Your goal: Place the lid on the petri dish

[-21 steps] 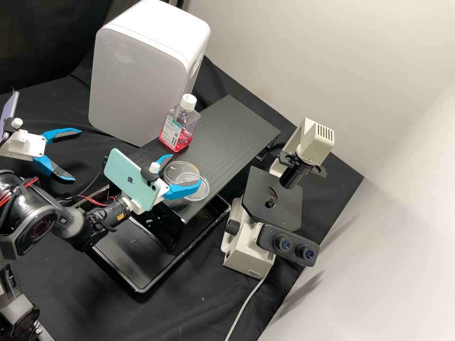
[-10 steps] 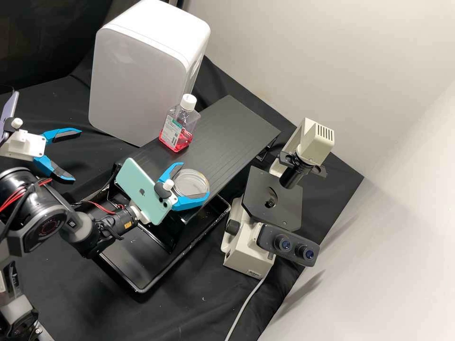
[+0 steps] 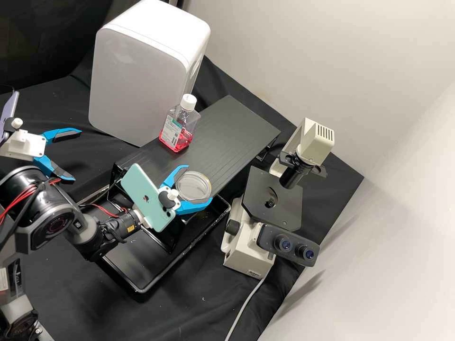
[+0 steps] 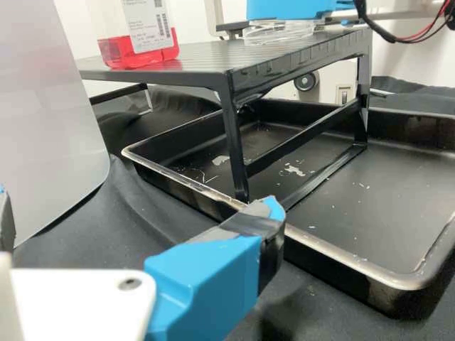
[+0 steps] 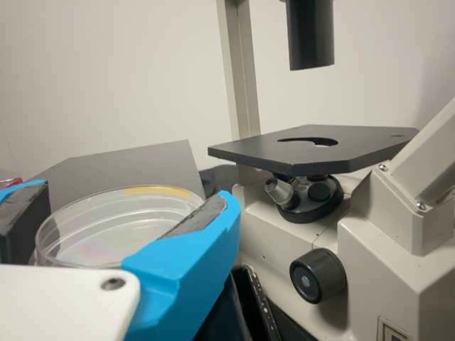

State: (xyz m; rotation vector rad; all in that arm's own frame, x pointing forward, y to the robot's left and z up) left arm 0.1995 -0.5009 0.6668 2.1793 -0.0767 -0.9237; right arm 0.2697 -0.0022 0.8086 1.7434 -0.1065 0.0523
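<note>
A clear petri dish point(image 3: 193, 184) stands at the near end of the black raised shelf point(image 3: 232, 132), its clear lid point(image 5: 117, 222) lying squarely over it. My right gripper point(image 3: 195, 186) is shut on the lid, one blue finger on each side of the rim. In the right wrist view the finger pads point(image 5: 195, 217) press the lid's edge. From the left wrist view, the dish point(image 4: 281, 30) sits on the shelf's far corner under the other arm's blue fingers. My left gripper point(image 3: 73, 155) hangs open at the far left, off the shelf, holding nothing.
A flask of red liquid point(image 3: 177, 125) stands at the shelf's back left, in front of a white box point(image 3: 147, 66). The shelf stands in a black tray point(image 3: 142, 270). A microscope point(image 3: 279, 203) stands close to the right of the dish.
The right gripper carried the lid from beside the dish toward the shelf's near end and brought it over the dish. The left arm has not moved.
</note>
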